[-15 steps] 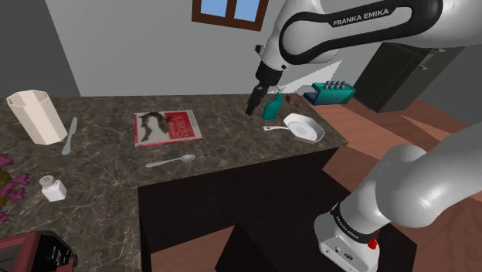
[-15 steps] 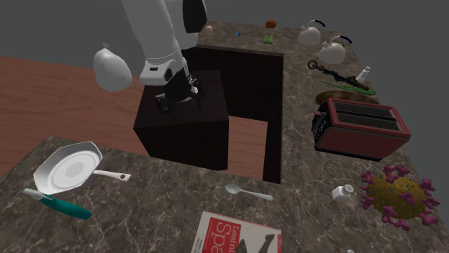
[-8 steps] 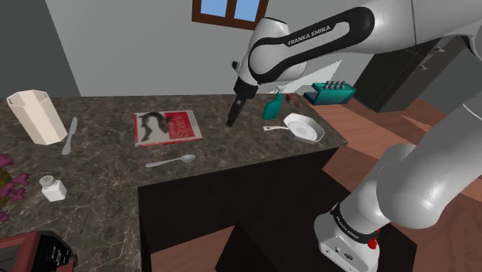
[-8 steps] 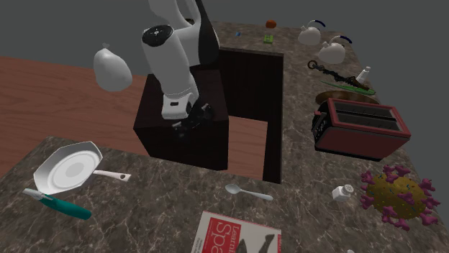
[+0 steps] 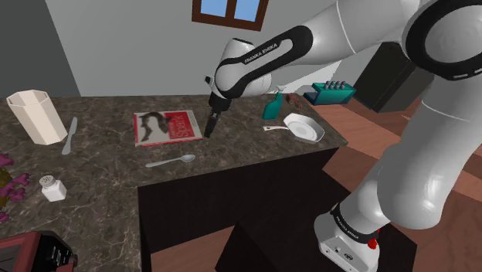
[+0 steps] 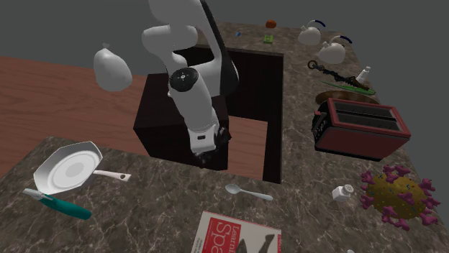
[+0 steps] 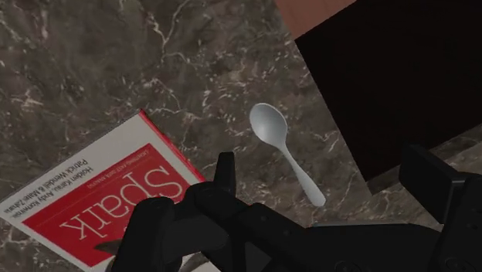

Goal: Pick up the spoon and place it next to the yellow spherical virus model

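One pale spoon point(image 5: 171, 161) lies flat on the dark counter point(image 5: 232, 151), and the black end effector point(image 5: 210, 127) hangs over it, spread wide open, holding nothing.

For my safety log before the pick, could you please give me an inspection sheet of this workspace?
Surface: dark marbled countertop.
Job's things: spoon lies flat and free near the counter edge; yellow virus model with purple spikes stands apart from it, beyond the shaker.
Clutter: red magazine, white pan, toaster, knife, white container.
Grippers: gripper open, empty, above the counter beside the magazine.
Cables: nothing seen.
Surroundings: grey wall, window, wooden floor.
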